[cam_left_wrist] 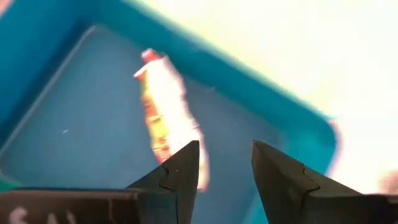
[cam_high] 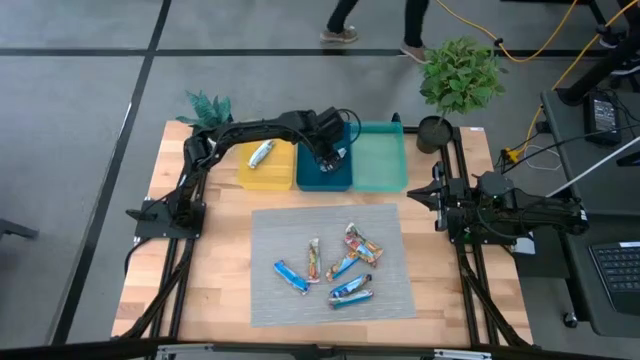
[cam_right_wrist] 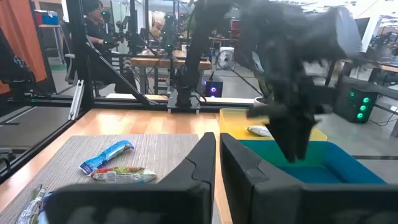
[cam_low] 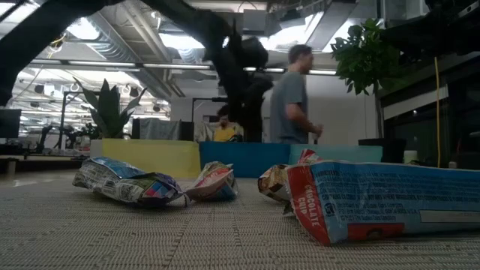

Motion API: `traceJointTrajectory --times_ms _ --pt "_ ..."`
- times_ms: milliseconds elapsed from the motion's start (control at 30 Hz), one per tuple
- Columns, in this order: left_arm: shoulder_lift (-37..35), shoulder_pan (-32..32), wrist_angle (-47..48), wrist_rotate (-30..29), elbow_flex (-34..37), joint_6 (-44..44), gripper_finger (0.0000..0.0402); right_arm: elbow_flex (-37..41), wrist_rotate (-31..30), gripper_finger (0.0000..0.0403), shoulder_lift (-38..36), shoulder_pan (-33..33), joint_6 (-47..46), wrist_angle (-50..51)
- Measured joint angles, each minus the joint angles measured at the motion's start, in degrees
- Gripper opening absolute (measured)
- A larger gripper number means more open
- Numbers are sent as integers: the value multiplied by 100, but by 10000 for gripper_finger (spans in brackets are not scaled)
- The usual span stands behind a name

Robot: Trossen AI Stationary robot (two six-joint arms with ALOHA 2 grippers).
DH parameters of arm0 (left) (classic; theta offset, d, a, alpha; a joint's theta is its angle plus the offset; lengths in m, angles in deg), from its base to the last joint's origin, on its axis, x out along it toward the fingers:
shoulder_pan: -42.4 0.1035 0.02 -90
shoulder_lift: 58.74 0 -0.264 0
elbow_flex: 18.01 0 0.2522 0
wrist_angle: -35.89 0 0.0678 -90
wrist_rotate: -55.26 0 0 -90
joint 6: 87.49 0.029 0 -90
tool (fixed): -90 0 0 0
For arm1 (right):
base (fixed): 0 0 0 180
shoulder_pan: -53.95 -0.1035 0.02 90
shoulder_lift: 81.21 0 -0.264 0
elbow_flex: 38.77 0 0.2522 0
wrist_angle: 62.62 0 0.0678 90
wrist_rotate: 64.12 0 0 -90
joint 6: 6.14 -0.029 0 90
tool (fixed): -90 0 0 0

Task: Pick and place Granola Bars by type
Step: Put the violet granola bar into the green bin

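My left gripper point(cam_high: 328, 155) hangs open over the blue tray point(cam_high: 312, 180) at the table's far side. In the left wrist view its fingers point(cam_left_wrist: 180, 171) stand above a shiny bar point(cam_left_wrist: 165, 109) with a red-orange end, which lies flat on the blue tray's floor point(cam_left_wrist: 81, 137). A silver bar point(cam_high: 260, 153) lies in the yellow tray point(cam_high: 270, 178). Several blue and multicoloured bars point(cam_high: 345, 265) are scattered on the grey mat point(cam_high: 270, 230). My right gripper point(cam_high: 437, 195) waits shut at the table's right edge.
The teal tray point(cam_high: 380, 160) stands to the right of the blue one. A potted plant point(cam_high: 458, 80) is at the far right corner, a smaller one point(cam_high: 207, 106) at the far left. People walk in the room behind point(cam_low: 294, 94). Bare mat lies left of the bars.
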Motion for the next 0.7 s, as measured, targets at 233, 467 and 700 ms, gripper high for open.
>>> traceJointTrajectory --times_ms 233,467,700 --pt "-933 -698 -26 -364 -4 -441 130 0 0 28 -1 -1 0 -99" --pt "-1601 -1619 132 -1330 -9 -363 126 0 0 28 -2 0 7 -223" --pt "-1786 -2441 1731 -1369 252 -981 125 0 0 28 -2 0 4 -249"
